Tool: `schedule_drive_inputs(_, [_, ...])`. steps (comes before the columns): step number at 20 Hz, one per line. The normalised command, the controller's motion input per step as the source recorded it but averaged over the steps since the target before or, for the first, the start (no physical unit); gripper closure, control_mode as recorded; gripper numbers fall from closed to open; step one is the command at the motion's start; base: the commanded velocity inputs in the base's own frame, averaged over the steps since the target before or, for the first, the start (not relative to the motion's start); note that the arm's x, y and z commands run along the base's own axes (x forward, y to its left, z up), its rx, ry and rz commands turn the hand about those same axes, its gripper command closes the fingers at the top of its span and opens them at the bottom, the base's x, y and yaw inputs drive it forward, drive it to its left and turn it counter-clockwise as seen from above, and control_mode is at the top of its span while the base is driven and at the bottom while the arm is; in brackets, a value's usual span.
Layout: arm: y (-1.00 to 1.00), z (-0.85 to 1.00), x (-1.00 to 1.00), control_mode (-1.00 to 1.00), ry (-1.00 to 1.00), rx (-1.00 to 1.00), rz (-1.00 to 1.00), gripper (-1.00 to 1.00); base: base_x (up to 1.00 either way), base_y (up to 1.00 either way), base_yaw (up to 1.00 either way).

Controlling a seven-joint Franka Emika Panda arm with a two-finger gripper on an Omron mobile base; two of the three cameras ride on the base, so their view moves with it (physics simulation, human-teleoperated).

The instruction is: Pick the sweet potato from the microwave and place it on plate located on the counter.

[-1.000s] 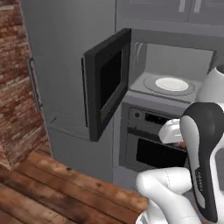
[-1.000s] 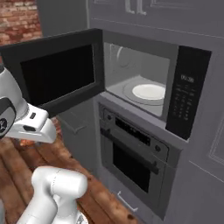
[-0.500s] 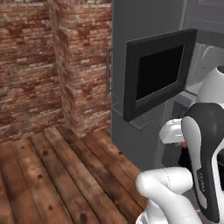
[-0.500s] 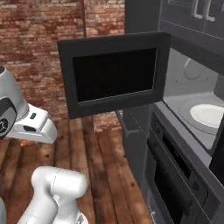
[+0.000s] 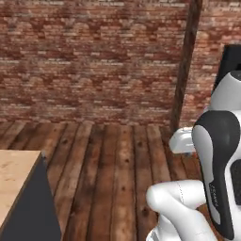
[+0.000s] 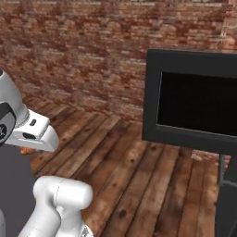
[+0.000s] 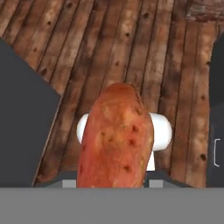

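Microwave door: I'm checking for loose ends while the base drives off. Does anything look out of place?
Yes: the microwave door is open, jutting over the wooden floor. Otherwise nothing stands out; the sweet potato sits whole in the end effector, nothing spilled.

Sweet potato over floor

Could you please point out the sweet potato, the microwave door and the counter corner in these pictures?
Sweet potato (image 7: 116, 138): hand view, middle of its orange-red skin.
Microwave door (image 6: 199, 105): right base view, its dark window.
Counter (image 5: 12, 176): left base view, wood-look top at lower left.
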Motion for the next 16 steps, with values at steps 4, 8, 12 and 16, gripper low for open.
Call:
schedule_drive_inputs(4, [0.0,0.0,0.0,1.0,0.0,0.0,0.0,1.0,-0.13,0.01,1.0])
schedule_drive_inputs(8, [0.0,0.0,0.0,1.0,0.0,0.0,0.0,1.0,-0.04,0.02,1.0])
schedule_drive_inputs(12, [0.0,0.0,0.0,1.0,0.0,0.0,0.0,1.0,0.0,0.07,0.99])
schedule_drive_inputs(16, [0.0,0.0,0.0,1.0,0.0,0.0,0.0,1.0,-0.01,0.15,0.98])
